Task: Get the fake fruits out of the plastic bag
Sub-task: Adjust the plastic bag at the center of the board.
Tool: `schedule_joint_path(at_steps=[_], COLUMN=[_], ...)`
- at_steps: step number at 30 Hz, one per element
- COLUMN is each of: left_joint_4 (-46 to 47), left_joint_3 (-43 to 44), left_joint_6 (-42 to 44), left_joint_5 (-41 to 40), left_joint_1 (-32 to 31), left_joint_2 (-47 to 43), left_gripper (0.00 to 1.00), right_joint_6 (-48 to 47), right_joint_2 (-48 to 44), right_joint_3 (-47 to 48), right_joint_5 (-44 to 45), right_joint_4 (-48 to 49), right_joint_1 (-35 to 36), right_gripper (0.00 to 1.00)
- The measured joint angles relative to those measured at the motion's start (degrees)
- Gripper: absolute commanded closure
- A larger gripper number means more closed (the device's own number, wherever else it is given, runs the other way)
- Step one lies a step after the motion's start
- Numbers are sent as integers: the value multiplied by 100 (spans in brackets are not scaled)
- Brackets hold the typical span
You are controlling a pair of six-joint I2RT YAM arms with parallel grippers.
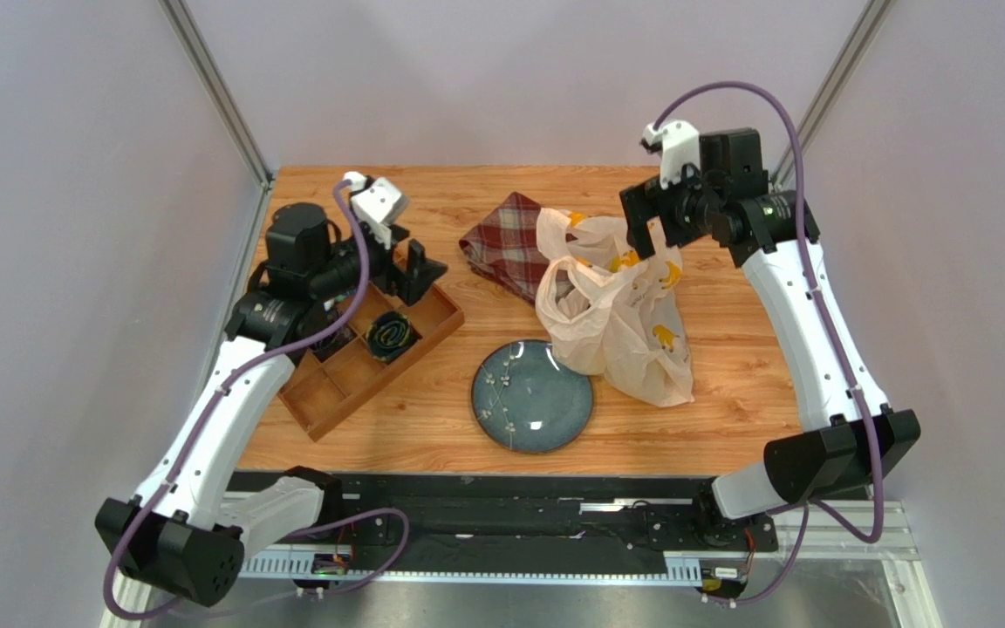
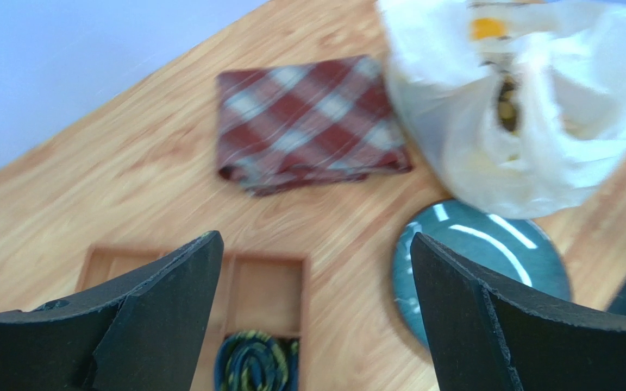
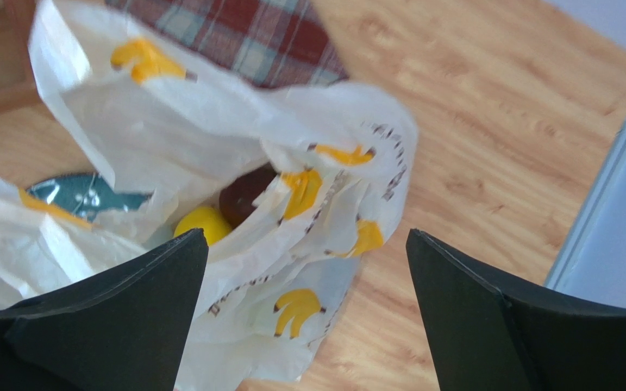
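A: Right wrist view: what does the bag (image 3: 169,114) hold?
B: Lemon (image 3: 202,224) and dark fruit (image 3: 243,195) at its mouth; others probably hidden. It lies on the tabletop (image 3: 471,122).
A: Handling?
B: Bag limp, crinkly; both pieces light, hard, likely slippery. Grip the lemon across its middle. Both empty: right jaws apart above the bag, left jaws apart, well away.

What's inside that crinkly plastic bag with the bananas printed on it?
Through the open mouth of the plastic bag, a yellow lemon and a dark red round fruit show side by side. Anything deeper is covered by the bag's folds.
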Motion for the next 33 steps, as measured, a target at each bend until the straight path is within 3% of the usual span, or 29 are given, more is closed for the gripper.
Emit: schedule_joint_path(at_steps=[7,12,15,24,28,30,33], left_joint_4=[142,256,428,874,861,850,850], left_joint_3=[699,1410,1685,933,894,894,896], left_joint_6=[-223,-1056,-1445,-1749,-1720,-1703,-1687], left_joint_5=[201,-11,293,1126,1239,1255,1169], left_joint_1=[-1283,-1397,-1362,-1764,-2013,-2149,-2299], left_joint_2=[946,1996,2411,2330,2328,2328,2330], left_gripper=[3,4,4,1,2,3,12], right_joint_6=[2,-7,-118,-365,-492,-546,-603], right_joint_2=[-868,-1392,-1462,271,1158,1515,1880], right_joint_3=[-1659,-1768,-1663,-520,-144,28,293], right_joint_5=[-398,-647,-682,-828,-1176,-1344,-1587], right_joint_4=[-555,-579,-278,1156,1303,1281,1226], right_joint_1=[-2,-2,0,61,118,188,304], right_gripper=[6,8,8,7,7,7,7])
